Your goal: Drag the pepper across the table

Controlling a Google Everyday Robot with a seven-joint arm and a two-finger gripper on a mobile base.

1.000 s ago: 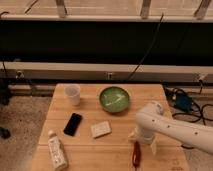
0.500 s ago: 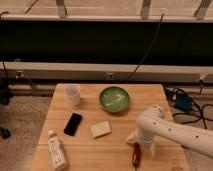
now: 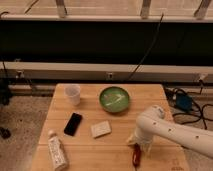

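The dark-red pepper [image 3: 136,156] lies on the light wooden table [image 3: 92,147] near its front edge, right of centre; only its lower part shows. My gripper [image 3: 135,144] hangs from the white arm [image 3: 170,131], which reaches in from the right, and it sits right over the pepper's upper end, covering it.
A green bowl [image 3: 114,98] stands at the back centre and a white cup [image 3: 73,94] at the back left. A black phone [image 3: 73,123] and a small white box [image 3: 101,129] lie mid-table. A white patterned bottle [image 3: 57,150] lies at the front left.
The arm has moved down slightly, and the gripper still sits over the pepper's upper end. The pepper lies in about the same spot.
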